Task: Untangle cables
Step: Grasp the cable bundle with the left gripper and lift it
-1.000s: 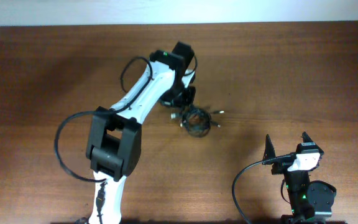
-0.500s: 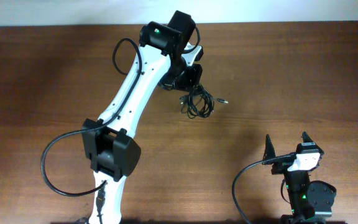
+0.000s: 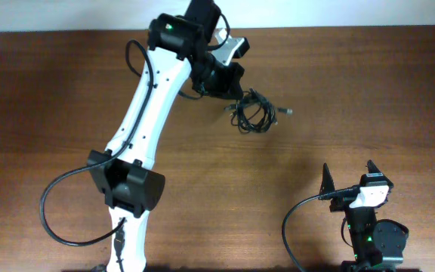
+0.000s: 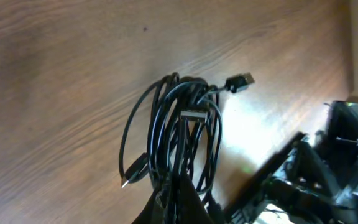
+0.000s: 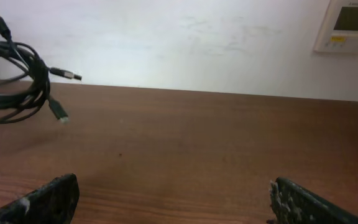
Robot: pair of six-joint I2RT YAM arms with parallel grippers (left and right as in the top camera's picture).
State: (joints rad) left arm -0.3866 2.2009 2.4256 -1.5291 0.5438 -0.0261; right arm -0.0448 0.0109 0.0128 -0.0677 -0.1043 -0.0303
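Dangling cables — grasp point lost beneath left gripper jaws.

Overhead: straight down on whole table. Left wrist: close above cables, looking down. Right wrist: low, level, same cables far-left.

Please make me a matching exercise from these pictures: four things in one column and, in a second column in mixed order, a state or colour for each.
Things:
1. left pincer
2. right pincer
3. cables
4. wall panel

States:
A. white, fixed on the wall
B. shut on the cables
C. open, holding nothing
D. black, tangled in loops

Pairs: 1-B; 2-C; 3-D; 4-A
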